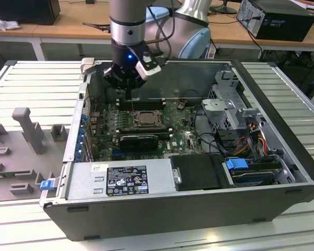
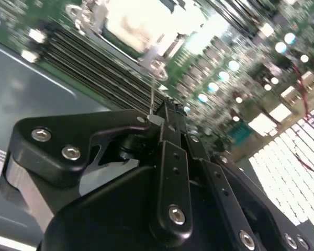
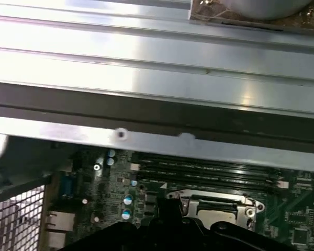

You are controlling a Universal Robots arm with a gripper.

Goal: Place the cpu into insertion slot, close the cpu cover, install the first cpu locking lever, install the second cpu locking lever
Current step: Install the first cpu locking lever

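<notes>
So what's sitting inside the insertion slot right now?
The cpu lies in the insertion slot, its pale top showing through the cpu cover closed around it. The pin field beneath is covered.

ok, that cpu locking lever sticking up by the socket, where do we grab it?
Take the locking lever at its free upper end, from above, closing across the thin rod. It stands up off the insertion slot edge, so the top is clear of the board. The end effector is shut on it there.
</notes>
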